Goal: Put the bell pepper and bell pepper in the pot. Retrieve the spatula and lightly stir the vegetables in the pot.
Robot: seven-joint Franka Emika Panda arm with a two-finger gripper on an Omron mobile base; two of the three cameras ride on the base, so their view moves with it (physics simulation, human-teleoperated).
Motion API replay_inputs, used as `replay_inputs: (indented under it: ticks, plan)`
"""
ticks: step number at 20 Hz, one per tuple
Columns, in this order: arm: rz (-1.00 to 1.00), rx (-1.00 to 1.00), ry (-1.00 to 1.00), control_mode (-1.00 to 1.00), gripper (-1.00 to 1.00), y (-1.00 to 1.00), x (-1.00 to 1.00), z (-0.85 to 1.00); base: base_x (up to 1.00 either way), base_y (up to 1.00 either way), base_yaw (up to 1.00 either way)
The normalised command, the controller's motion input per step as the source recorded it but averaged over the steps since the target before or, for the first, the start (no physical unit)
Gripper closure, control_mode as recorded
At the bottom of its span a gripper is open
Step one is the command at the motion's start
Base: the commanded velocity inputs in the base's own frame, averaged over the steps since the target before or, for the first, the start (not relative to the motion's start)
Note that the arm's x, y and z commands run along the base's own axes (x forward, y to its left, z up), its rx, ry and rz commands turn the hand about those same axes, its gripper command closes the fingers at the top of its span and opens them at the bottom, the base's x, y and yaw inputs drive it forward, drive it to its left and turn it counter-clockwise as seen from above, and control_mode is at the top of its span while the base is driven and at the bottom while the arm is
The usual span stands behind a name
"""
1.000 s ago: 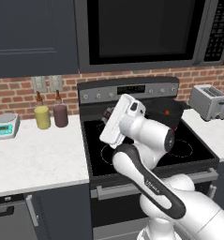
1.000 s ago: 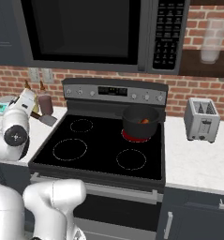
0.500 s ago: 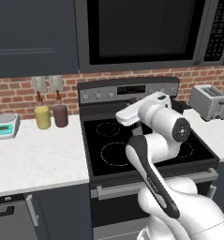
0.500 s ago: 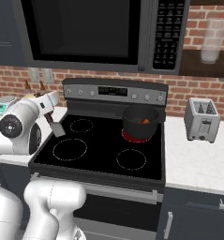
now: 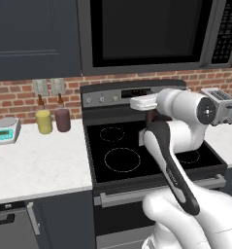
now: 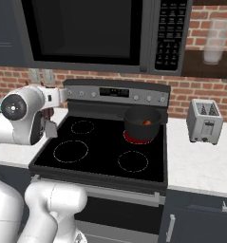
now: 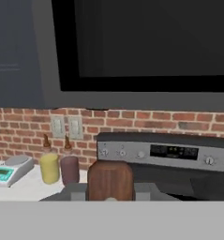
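The dark pot (image 6: 142, 125) stands on the stove's back right burner. A bit of orange-red bell pepper (image 6: 146, 123) shows over its rim; the wall hides the rest inside. My gripper (image 6: 49, 112) hangs over the stove's left edge, well left of the pot, shut on the spatula (image 6: 50, 127). Its brown handle runs down to the grey blade. In the left base view the gripper (image 5: 149, 115) holds the handle by the back burners, and the arm covers the pot. In the hand view the handle's end (image 7: 110, 180) sits between the fingers (image 7: 76, 191).
A silver toaster (image 6: 206, 121) stands on the right counter. On the left counter are two bottles (image 5: 43, 121) (image 5: 62, 119) and a small scale (image 5: 6, 130). The microwave (image 6: 86, 28) hangs low over the black stove (image 6: 100, 152).
The hand has swung from tilted upward to level and shifted a little right, toward the stove's back, carrying the spatula. The pot has stayed put.
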Motion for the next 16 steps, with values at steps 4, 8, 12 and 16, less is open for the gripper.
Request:
replay_inputs:
  ticks: [4,8,12,16]
  plan:
    - [0.0,0.11,-0.01,-1.0,1.0,-0.01,-0.24,0.0,0.0,0.0,0.0]
    - [0.0,0.05,-0.01,1.0,1.0,-0.08,-0.08,-0.02,0.0,-0.19,0.0]
    - [0.0,0.0,0.0,1.0,1.0,0.0,0.0,0.0,0.0,-0.76,0.0]
    - [0.0,0.0,0.0,1.0,1.0,0.0,0.0,0.0,0.0,-0.98,0.0]
